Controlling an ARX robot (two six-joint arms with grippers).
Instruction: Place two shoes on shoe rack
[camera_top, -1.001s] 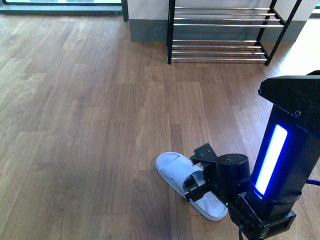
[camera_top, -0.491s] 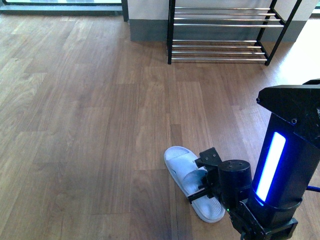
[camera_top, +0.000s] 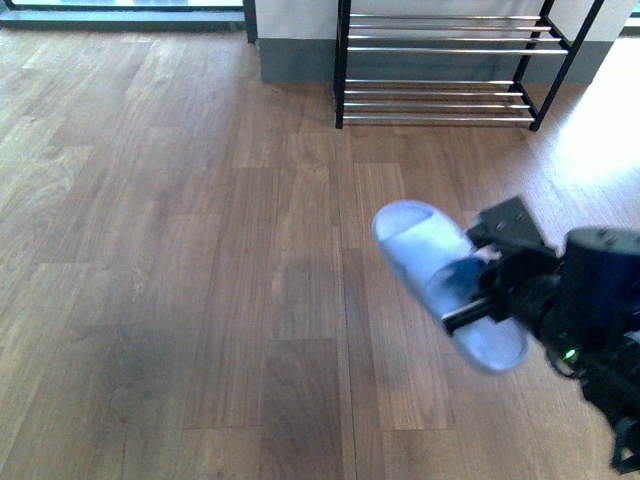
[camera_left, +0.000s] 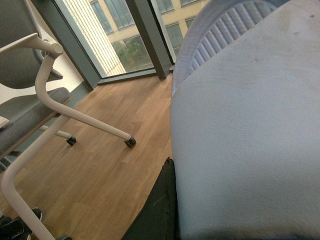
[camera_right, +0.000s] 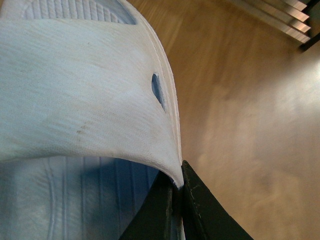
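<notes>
The shoes here are white slippers. One white slipper (camera_top: 445, 285) hangs tilted above the wooden floor in the front view, my right gripper (camera_top: 487, 296) shut on its strap. In the right wrist view the strap (camera_right: 85, 95) is pinched between the black fingers (camera_right: 202, 212). The left wrist view is filled by another white slipper (camera_left: 245, 125), with my left gripper (camera_left: 172, 172) shut on it and only one black finger (camera_left: 160, 210) showing. The shoe rack (camera_top: 440, 50), black-framed with silver bars, stands at the far wall beyond the lifted slipper. My left gripper does not show in the front view.
Wooden plank floor (camera_top: 180, 260) stretches between me and the rack. A grey wall base (camera_top: 295, 60) runs left of the rack. In the left wrist view a white-framed chair on castors (camera_left: 45, 95) stands by tall windows (camera_left: 115, 35).
My right gripper has lifted the slipper off the floor and carried it right and toward the rack. The arm's blue-lit column has dropped out of the front view.
</notes>
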